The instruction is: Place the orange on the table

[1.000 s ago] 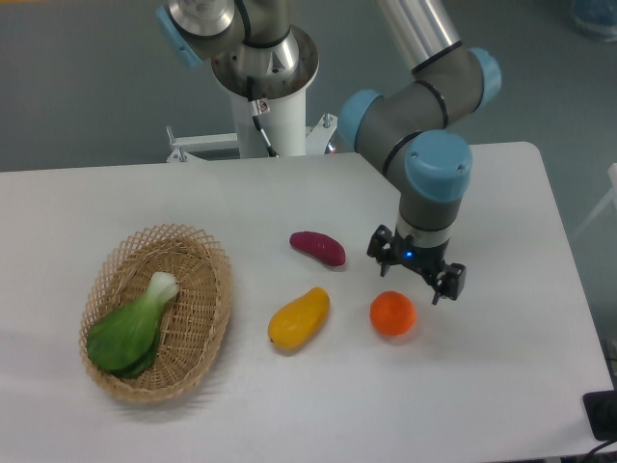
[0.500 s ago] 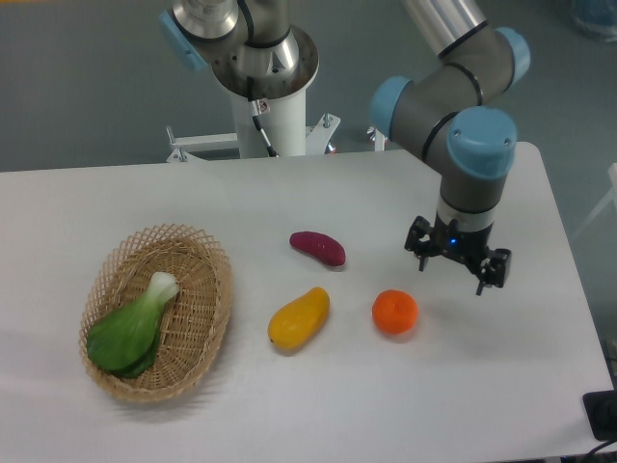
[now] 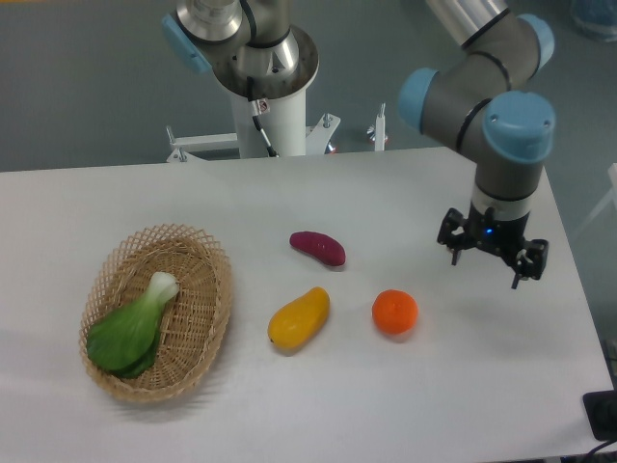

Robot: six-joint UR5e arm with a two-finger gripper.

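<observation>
From the fixed camera, the orange [image 3: 395, 313] sits on the white table [image 3: 289, 415], right of centre, touched by nothing; the gripper [image 3: 493, 258] hangs above the tabletop up and to the right of it, well apart, its two fingers spread wide with nothing between them (a small blue light glows on the wrist above). Just left of the orange lies a yellow mango-like fruit [image 3: 299, 317], near but not touching; above that, a purple sweet potato [image 3: 318, 247] lies on its own. Far to the left stands a woven wicker basket [image 3: 207, 280] holding a green bok choy [image 3: 133, 327], its pale stalk end pointing up and right; the robot's white pedestal [image 3: 270, 116] rises behind the table's far edge.
</observation>
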